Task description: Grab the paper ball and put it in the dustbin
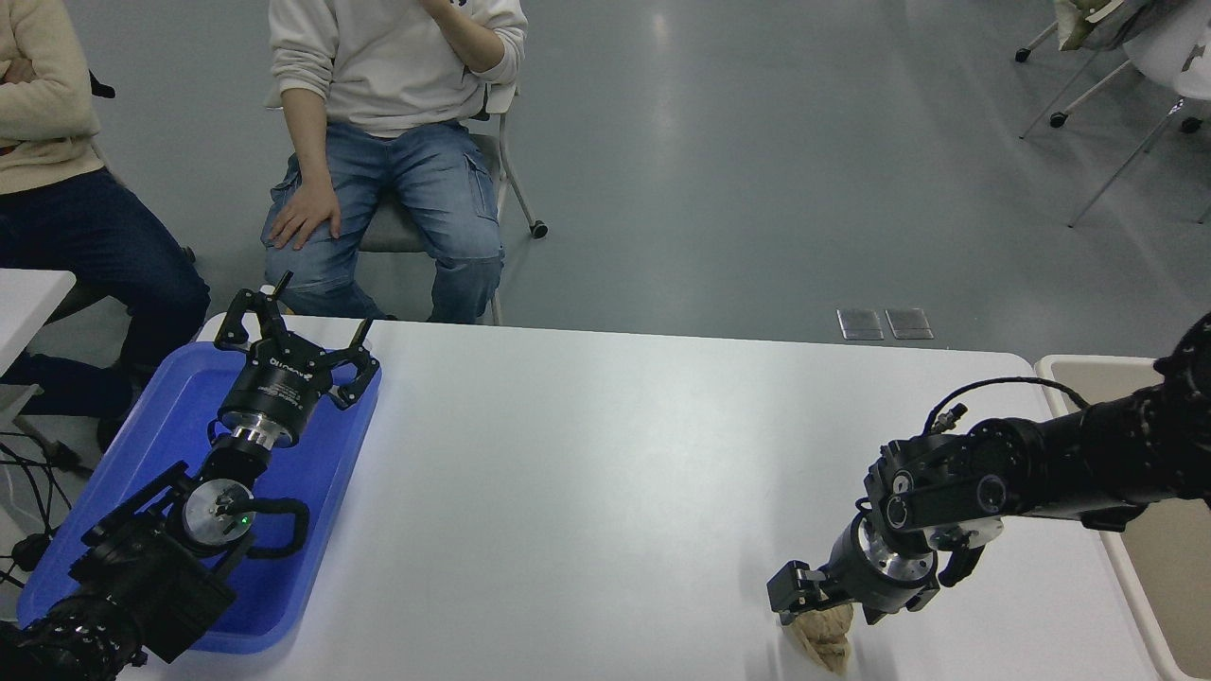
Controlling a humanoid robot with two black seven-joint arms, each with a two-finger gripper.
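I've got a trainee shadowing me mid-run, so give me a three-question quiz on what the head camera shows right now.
1. True or false: the right gripper is down at the paper ball near the table's front edge.
2. Multiple choice: the left gripper is over A) the dustbin, B) the blue tray, C) the bare tabletop.
3. Fill in: the dustbin stands off the table's ____ end.

Key
1. True. Whether its fingers have closed on the ball cannot be told from this view.
2. B. Its fingers are spread open.
3. Right, partly hidden behind the right arm.
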